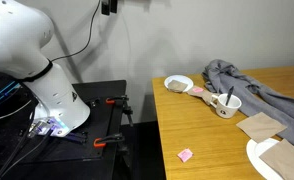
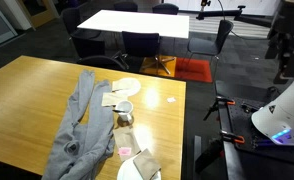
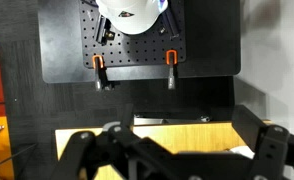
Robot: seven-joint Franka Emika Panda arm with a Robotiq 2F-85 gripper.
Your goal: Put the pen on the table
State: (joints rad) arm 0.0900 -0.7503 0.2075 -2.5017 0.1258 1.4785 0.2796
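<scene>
The pen (image 1: 230, 96) is a thin dark stick that leans in the white cup (image 1: 225, 105) on the wooden table (image 1: 187, 125). The cup (image 2: 124, 119) and table (image 2: 27, 95) also show in both exterior views; the pen shows clearly in the first. My gripper (image 3: 172, 160) is open and empty, its dark fingers spread wide at the bottom of the wrist view. It hangs high above the table's near edge (image 3: 177, 134) and the black stand, far from the cup. Only its dark tip (image 1: 109, 6) shows at the top of an exterior view.
A grey cloth (image 1: 252, 85), a plate (image 1: 178, 83), brown napkins (image 1: 259, 125) and a small pink scrap (image 1: 185, 155) lie on the table. The black stand with red clamps (image 1: 107, 120) holds the robot base (image 1: 52, 100). Chairs and a white table (image 2: 137, 25) stand behind.
</scene>
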